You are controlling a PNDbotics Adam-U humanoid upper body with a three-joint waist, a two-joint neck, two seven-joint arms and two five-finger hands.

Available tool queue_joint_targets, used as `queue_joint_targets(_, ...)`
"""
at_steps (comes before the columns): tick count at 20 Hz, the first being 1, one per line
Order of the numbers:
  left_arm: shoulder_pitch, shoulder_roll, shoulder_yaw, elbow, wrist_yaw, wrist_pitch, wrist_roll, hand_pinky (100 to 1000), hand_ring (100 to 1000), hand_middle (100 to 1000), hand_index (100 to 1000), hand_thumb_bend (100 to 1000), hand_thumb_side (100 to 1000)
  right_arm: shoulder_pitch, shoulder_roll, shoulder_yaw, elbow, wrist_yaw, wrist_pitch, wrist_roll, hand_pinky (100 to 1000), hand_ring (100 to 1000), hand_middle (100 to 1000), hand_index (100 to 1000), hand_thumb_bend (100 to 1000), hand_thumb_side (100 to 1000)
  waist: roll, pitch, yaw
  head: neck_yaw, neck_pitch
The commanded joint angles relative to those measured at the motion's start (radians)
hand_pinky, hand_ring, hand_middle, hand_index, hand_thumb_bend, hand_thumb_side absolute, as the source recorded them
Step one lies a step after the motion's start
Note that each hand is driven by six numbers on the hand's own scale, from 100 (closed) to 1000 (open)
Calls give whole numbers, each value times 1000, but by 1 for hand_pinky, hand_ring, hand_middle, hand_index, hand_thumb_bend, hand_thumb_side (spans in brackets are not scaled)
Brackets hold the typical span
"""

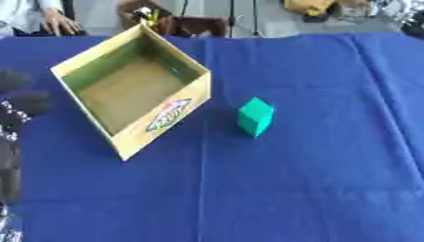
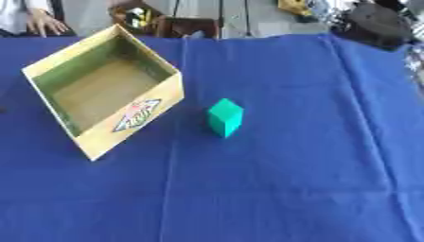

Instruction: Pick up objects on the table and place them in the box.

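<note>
box (image 1: 195, 98) empty, 10 o'clock | green block (image 1: 255, 116) at its 3 o'clock, untouched | left hand (image 1: 18, 109) at 9 (blurred, grip unreadable) | approach block from above, clear box wall

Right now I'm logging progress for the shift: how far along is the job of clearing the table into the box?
Nothing looks done yet: the yellow box shows only its bare floor. Nothing is in hand: the left hand sits blurred at the left edge, away from everything, and the right hand is at the top right edge. Left to do: the green block stands on the blue cloth, right of the box and apart from it.
</note>
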Motion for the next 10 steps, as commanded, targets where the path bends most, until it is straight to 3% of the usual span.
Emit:
queue_joint_targets(1,-12,6,9,-17,-1,-3,3,692,683,725,823,100,1000,-8,-40,16,-23,13,10,-40,824,802,651,833,239,879,-2,-16,1,-1,0)
queue_joint_targets(10,-12,8,9,-17,-2,-4,5,692,682,726,823,100,1000,-33,-65,46,-23,52,-20,12,823,816,676,848,300,924,-4,-18,7,-12,6)
